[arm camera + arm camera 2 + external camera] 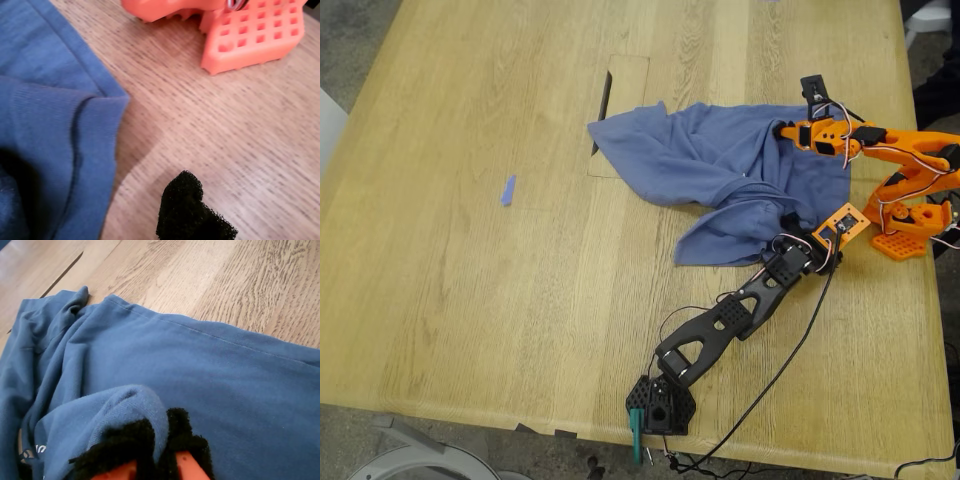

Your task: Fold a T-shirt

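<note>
T-shirt (720, 165) crumpled, print mostly hidden, apparently

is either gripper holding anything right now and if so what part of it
My second gripper pinches a raised fold of the T-shirt between its padded fingers, away from the hem. My first gripper shows only one pad over bare table beside the shirt's edge; nothing visibly held.
</note>
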{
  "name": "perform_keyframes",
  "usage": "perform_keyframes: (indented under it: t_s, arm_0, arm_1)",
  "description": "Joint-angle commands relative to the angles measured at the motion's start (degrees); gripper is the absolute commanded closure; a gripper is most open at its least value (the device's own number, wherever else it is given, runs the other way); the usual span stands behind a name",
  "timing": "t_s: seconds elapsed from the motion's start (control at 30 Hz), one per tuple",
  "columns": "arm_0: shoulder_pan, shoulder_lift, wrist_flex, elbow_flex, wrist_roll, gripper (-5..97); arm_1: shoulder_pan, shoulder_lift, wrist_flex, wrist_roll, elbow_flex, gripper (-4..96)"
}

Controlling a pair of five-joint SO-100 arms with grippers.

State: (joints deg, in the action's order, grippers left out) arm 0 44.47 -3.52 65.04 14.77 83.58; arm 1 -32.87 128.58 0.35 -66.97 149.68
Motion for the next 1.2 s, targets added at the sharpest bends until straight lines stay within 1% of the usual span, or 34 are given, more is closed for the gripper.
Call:
perform_keyframes:
  t_s: [0.0, 0.03, 0.07, 0.17, 0.27, 0.37, 0.4, 0.43, 0.5, 0.6, 0.63, 0.83, 0.97, 1.17]
  arm_0:
    - [-7.47, 0.70, 3.60, 1.05, -3.87, 28]
    - [-8.00, 1.23, 4.39, 2.02, -5.01, 30]
    - [-8.53, 1.32, 4.57, 2.02, -5.01, 32]
    - [-10.28, 1.67, 6.68, 2.37, -8.00, 41]
    - [-11.07, 2.20, 7.47, 2.64, -9.23, 47]
    - [-11.16, 3.60, 9.23, 4.13, -12.22, 52]
    - [-11.43, 3.87, 9.32, 4.13, -14.24, 53]
    - [-11.69, 4.04, 9.32, 4.13, -15.03, 55]
    - [-11.95, 4.57, 9.40, 4.04, -15.12, 56]
    - [-12.04, 5.10, 10.20, 4.04, -15.38, 62]
    - [-12.04, 5.19, 10.28, 4.04, -16.35, 63]
    - [-12.74, 5.19, 9.84, 3.87, -17.14, 67]
    - [-13.18, 5.19, 9.76, 3.69, -18.46, 70]
    - [-14.94, 5.27, 7.56, 3.69, -19.60, 82]
  arm_1:
    - [0.35, 2.72, 0.44, -0.44, -1.14, 91.5]
    - [0.35, 2.99, 0.44, -0.44, -1.05, 91.5]
    - [0.44, 3.25, 0.53, -0.44, -1.05, 91.5]
    - [0.62, 3.96, 0.62, -0.44, -0.70, 91.5]
    - [0.70, 4.92, 0.62, -0.44, -0.09, 91.5]
    - [0.70, 6.24, 1.05, -0.44, 0.35, 91.5]
    - [0.62, 6.68, 1.23, -0.35, 0.44, 91.5]
    - [0.53, 7.12, 1.41, -0.35, 0.53, 91.5]
    - [0.26, 8.17, 1.93, -0.26, 0.70, 91.5]
    - [-0.09, 9.76, 2.55, -0.18, 1.32, 91.5]
    - [-0.09, 10.20, 2.72, -0.18, 1.58, 91.5]
    - [-0.09, 12.74, 3.08, -0.09, 3.34, 91.5]
    - [-0.35, 14.85, 3.96, -0.09, 3.96, 91.5]
    - [-0.62, 18.37, 6.59, -0.09, 4.13, 91.5]
